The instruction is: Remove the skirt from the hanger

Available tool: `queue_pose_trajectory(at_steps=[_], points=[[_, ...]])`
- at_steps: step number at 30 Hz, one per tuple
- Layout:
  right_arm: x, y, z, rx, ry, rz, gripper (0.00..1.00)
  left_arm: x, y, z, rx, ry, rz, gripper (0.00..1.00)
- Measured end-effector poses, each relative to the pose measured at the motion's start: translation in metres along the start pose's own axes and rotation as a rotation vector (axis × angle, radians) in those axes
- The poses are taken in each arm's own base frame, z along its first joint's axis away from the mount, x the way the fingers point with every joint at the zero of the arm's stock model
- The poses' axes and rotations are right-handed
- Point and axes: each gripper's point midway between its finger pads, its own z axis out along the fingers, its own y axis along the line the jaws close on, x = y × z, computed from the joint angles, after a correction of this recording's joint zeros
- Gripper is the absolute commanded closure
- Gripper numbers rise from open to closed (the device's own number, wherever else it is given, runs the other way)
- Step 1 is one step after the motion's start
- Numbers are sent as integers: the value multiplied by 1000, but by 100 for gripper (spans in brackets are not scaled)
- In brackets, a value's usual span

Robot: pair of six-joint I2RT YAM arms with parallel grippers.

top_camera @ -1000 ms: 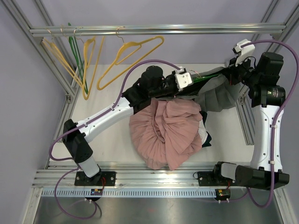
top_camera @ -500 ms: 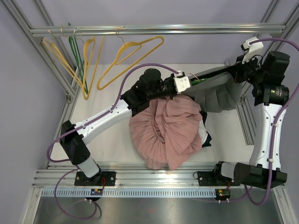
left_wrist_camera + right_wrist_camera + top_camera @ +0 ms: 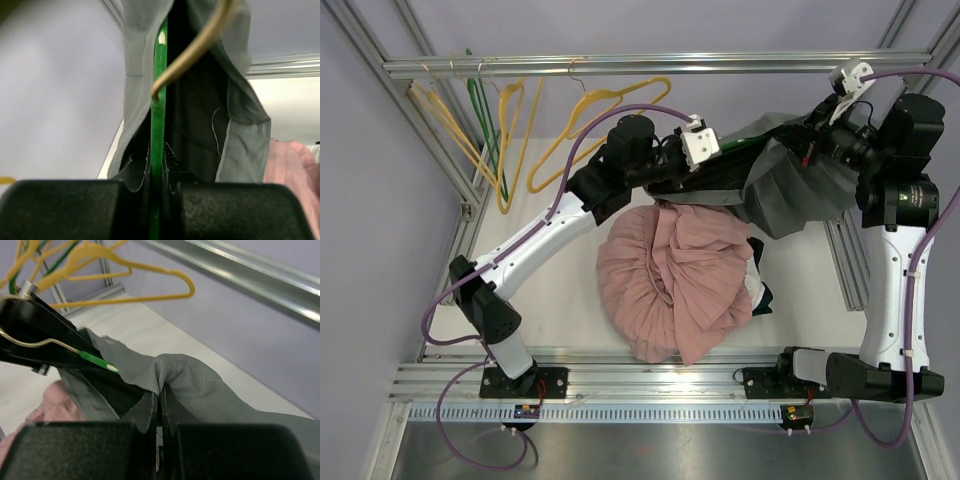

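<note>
Clamping, left gripper [image 3: 159,186]: clenched on the thin green plastic hanger [image 3: 159,105], with a brass-coloured wire hook [image 3: 200,45] curling above it.
Pinching, right gripper [image 3: 161,407]: closed tight on a fold of the grey pleated fabric skirt [image 3: 200,385].
Skirt position: spread between both grippers, at about 2 o'clock over the white surface [image 3: 570,290], its waistband wrapped around the hanger.
Progress: both grasps are made, but the skirt is not yet off. It likely needs pulling toward 3 o'clock.
Nearby: crumpled pink pleated garment [image 3: 675,280] at centre, yellow hangers [image 3: 610,110] at 11 o'clock.
</note>
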Motion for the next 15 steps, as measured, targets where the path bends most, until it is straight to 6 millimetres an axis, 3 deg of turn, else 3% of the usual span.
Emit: queue_pose_trajectory(at_steps=[4, 7, 15], points=[[-28, 13, 6, -27, -72, 36, 100, 17, 1, 3, 7, 45, -30, 100], [-46, 12, 9, -29, -109, 80, 100, 21, -5, 14, 32, 39, -34, 100], [-51, 0, 19, 2, -109, 171, 100, 22, -5, 19, 28, 46, -32, 100]])
